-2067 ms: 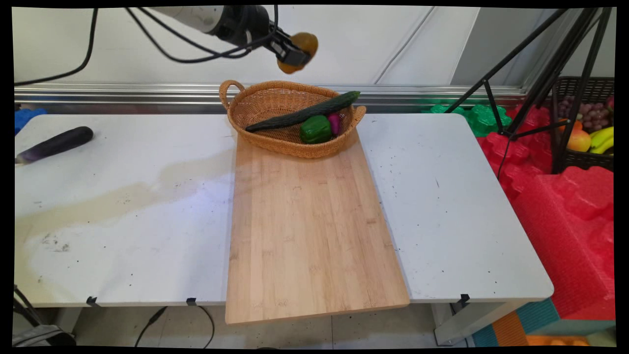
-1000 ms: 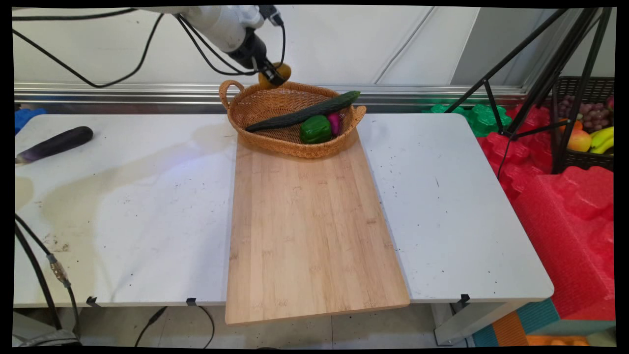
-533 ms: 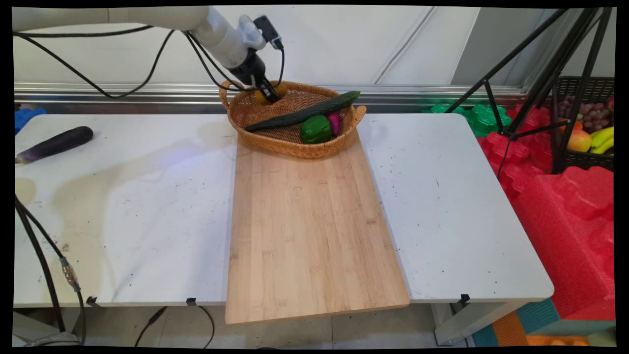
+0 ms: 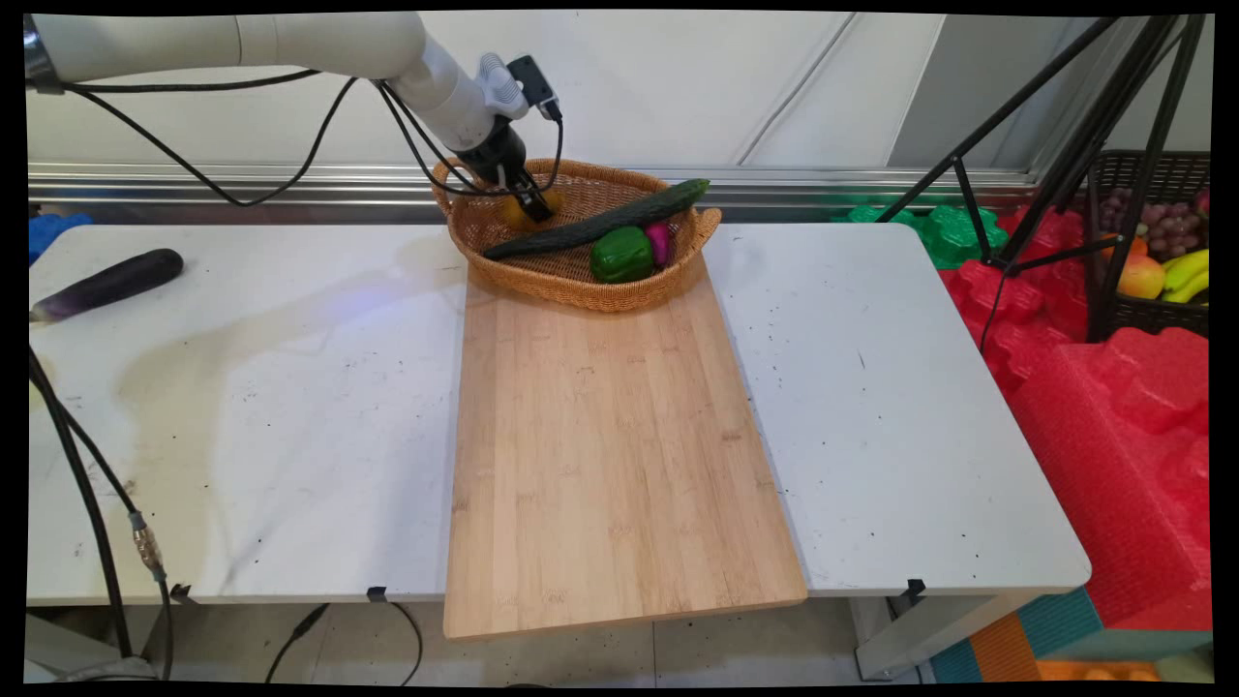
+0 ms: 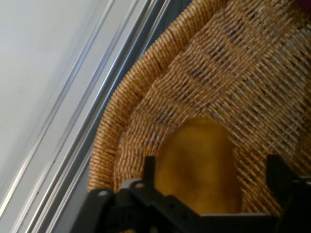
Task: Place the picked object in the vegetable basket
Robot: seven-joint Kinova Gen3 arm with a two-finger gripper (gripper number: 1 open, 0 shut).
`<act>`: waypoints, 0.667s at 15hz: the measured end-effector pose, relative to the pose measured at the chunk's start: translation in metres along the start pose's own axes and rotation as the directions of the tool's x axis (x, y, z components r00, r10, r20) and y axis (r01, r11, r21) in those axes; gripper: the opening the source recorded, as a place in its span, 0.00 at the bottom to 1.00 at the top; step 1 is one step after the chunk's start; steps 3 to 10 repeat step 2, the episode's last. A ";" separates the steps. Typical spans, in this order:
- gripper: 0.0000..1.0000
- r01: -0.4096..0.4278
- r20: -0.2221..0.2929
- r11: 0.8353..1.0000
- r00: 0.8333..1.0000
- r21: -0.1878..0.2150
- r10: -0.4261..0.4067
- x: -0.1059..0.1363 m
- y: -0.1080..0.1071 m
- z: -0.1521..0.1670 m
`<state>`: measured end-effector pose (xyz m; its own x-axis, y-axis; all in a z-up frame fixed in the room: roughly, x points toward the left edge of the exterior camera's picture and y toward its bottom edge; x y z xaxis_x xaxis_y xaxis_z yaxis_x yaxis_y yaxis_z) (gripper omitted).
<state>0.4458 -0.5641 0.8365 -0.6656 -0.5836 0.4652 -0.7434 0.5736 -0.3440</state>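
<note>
The claw [image 4: 531,204] reaches down into the far left part of a wicker basket [image 4: 571,283], a yellow-brown potato [image 4: 518,215] between its fingers. In the hand view the fingers [image 5: 148,169] stand apart, one on each side of the potato [image 5: 198,165], with a gap showing between the right finger and the potato, so the claw is open rather than clamped; the potato rests against the basket's woven inner wall [image 5: 243,73]. The basket sits on the far end of a wooden board [image 4: 610,445] that lies down the middle of the white table [image 4: 900,407]. Also in the basket, a long cucumber [image 4: 600,225] lies slantwise just beside the claw, its tip over the far right rim, with a green pepper [image 4: 620,255] and a purple vegetable [image 4: 659,242] to the right. An eggplant [image 4: 105,283] lies well apart at the table's far left
</note>
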 end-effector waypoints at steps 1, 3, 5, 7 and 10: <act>1.00 -0.002 0.001 1.000 1.000 -0.002 0.002 0.000 0.000 0.002; 1.00 -0.004 0.000 1.000 1.000 -0.002 0.004 0.000 0.000 0.003; 1.00 -0.004 0.000 1.000 1.000 -0.002 0.004 0.000 0.000 0.003; 1.00 -0.004 0.000 1.000 1.000 -0.002 0.004 0.000 0.000 0.003; 1.00 -0.004 0.000 1.000 1.000 -0.002 0.004 0.000 0.000 0.003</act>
